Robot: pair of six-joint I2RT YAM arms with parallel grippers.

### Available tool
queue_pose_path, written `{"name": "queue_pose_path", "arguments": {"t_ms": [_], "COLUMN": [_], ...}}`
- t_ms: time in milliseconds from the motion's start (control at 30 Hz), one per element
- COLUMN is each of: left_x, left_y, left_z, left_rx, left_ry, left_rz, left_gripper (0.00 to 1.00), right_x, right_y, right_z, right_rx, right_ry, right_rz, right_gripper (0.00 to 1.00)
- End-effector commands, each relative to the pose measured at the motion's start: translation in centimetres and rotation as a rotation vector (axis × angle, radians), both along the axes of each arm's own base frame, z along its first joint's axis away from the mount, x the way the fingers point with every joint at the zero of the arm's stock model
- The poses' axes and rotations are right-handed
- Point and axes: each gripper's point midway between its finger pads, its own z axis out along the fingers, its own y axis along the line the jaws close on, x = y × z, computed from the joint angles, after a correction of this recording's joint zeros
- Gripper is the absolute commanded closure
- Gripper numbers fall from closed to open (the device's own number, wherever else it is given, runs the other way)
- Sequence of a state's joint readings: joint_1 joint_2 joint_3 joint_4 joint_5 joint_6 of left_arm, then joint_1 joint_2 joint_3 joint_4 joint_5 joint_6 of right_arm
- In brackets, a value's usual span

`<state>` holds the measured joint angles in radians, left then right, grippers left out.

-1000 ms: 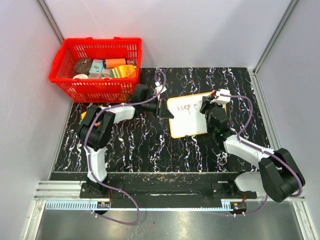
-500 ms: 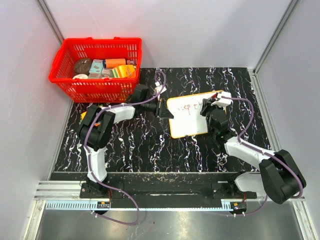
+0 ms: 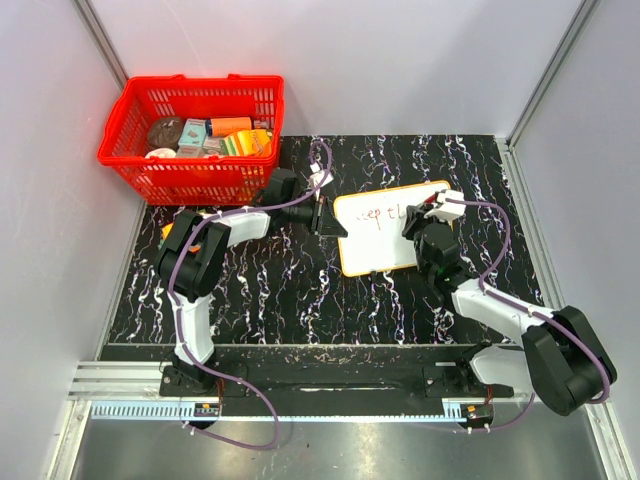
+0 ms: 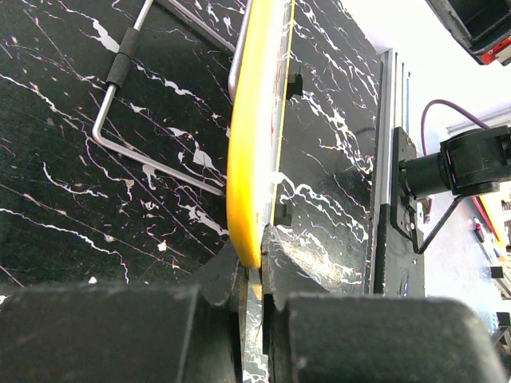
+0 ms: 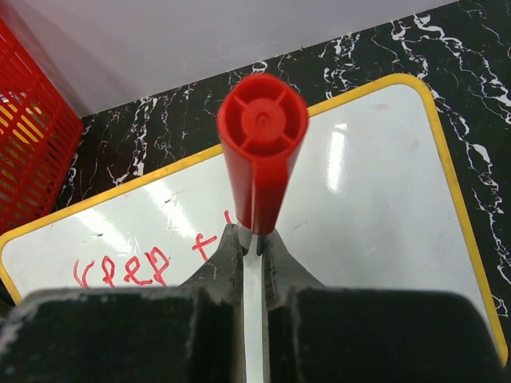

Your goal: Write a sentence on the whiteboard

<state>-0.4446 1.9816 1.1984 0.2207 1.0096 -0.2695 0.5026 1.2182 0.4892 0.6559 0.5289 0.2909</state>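
Top external view, from my seat: a red basket (image 3: 190, 180) full of small goods sits at the far left corner of the black marbled table (image 3: 260, 290). Next along, my left claw (image 3: 325, 217) is closed on the left edge of the board (image 3: 375, 250), which sits mid-table, right of the basket and apart from it. On left wrist I see the yellow rim edge-on, pinched between the fingers (image 4: 215, 283), with a bent wire stand (image 4: 144, 152) on the table at the board's back side. The writing (image 3: 380, 215) runs in red along the board's top, starting near its left end. On right wrist I read "keep" and the start of a second word. Over the board's upper right part, my right claw (image 3: 428, 212) is clamped narrow on a red marker (image 5: 262, 152), butt end toward the wrist camera, body running away toward the white surface. Its tip is hidden, so I cannot tell whether it touches.
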Motion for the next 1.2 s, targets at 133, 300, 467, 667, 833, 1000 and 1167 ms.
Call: {"name": "queue_pose_path", "arguments": {"t_ms": [133, 300, 467, 667, 833, 1000, 1167], "left_x": [-1.1, -1.0, -1.1, -1.1, -1.1, -1.1, -1.1], "left_y": [0.4, 0.4, 0.3, 0.3, 0.3, 0.3, 0.3], "left_z": [-5.6, -5.6, -5.7, -5.7, -5.7, -5.7, -5.7], "left_rx": [0.140, 0.140, 0.141, 0.142, 0.141, 0.143, 0.144], "left_ry": [-0.006, -0.006, -0.006, -0.006, -0.007, -0.006, -0.005], "left_rz": [-0.007, -0.007, -0.010, -0.010, -0.010, -0.009, -0.009], "left_gripper": [1.00, 1.00, 1.00, 1.00, 1.00, 1.00, 1.00], "right_x": [-0.2, 0.4, 1.0, 1.4, 1.6, 1.8, 1.5], "right_y": [-0.1, 0.0, 0.2, 0.2, -0.1, -1.1, -1.6], "right_z": [-0.2, 1.0, 2.3, 3.1, 3.5, 4.1, 3.4], "right_rx": [0.020, 0.015, 0.005, 0.004, -0.005, -0.023, -0.020], "right_ry": [0.010, -0.014, -0.041, -0.059, -0.071, -0.088, -0.076], "right_rz": [0.003, -0.002, -0.004, -0.011, -0.031, -0.061, -0.070], "right_gripper": [1.00, 1.00, 1.00, 1.00, 1.00, 1.00, 1.00]}}
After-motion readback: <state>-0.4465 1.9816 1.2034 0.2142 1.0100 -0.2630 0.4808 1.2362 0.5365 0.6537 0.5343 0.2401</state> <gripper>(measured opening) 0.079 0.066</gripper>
